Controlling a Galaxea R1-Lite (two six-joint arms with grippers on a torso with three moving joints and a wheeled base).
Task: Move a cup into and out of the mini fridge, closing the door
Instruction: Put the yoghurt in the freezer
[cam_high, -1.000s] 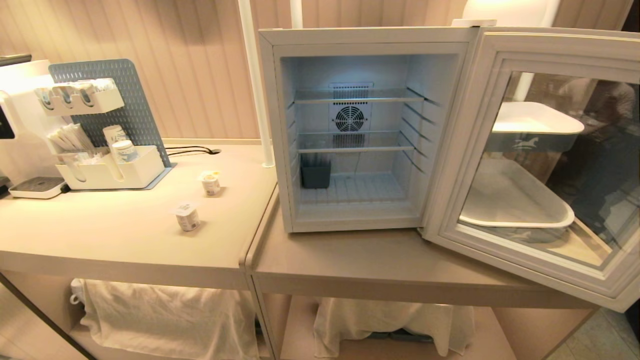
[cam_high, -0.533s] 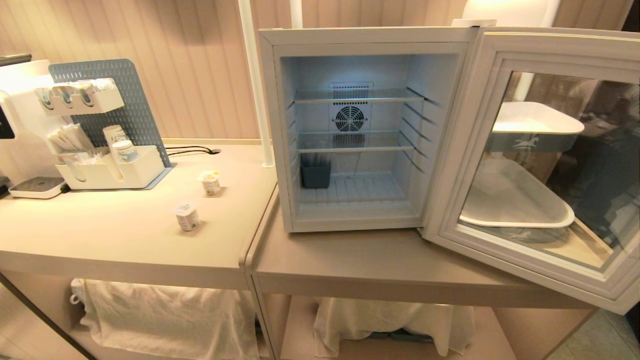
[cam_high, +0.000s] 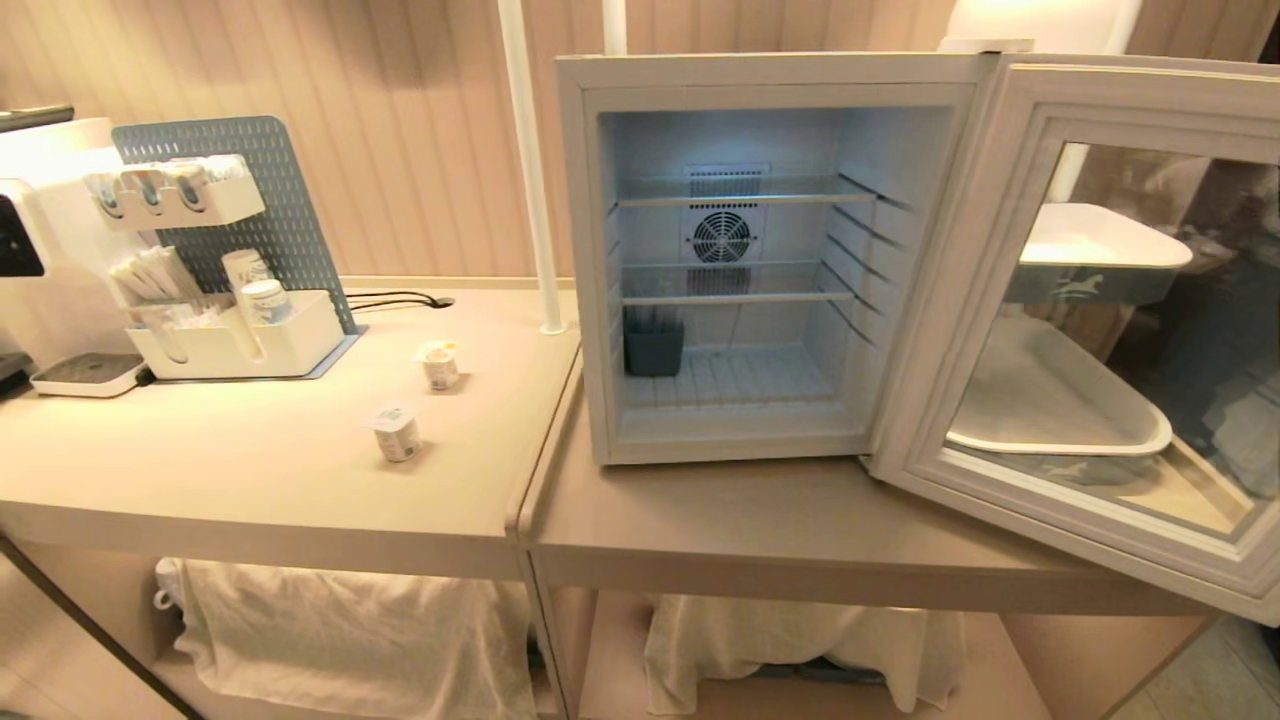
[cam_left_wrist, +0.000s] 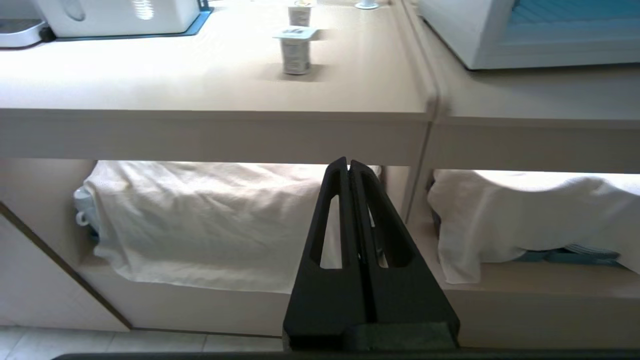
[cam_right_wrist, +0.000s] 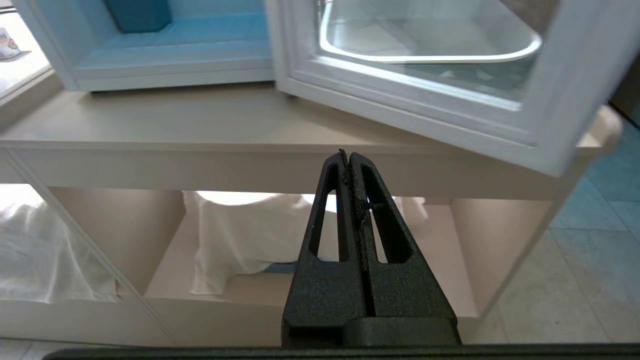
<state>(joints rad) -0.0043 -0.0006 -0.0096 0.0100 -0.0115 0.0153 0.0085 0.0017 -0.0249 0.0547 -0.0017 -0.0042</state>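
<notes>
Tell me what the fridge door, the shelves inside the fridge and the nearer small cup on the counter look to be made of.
Door: matte pale frame, likely plastic, around a glossy see-through pane, apparently glass.
Shelves: flat see-through panes with a bright front edge, probably glass or clear plastic.
Nearer cup: small white tub, seemingly plastic, with a flat printed lid, maybe foil.

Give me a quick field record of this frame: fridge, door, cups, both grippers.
fridge: mini fridge on right counter, shelves bare, dark bin on its floor
door: door swung wide open
cups: near cup and far cup on left counter, apart
left gripper: shut, empty, below counter edge
right gripper: shut, empty, below counter edge
</notes>
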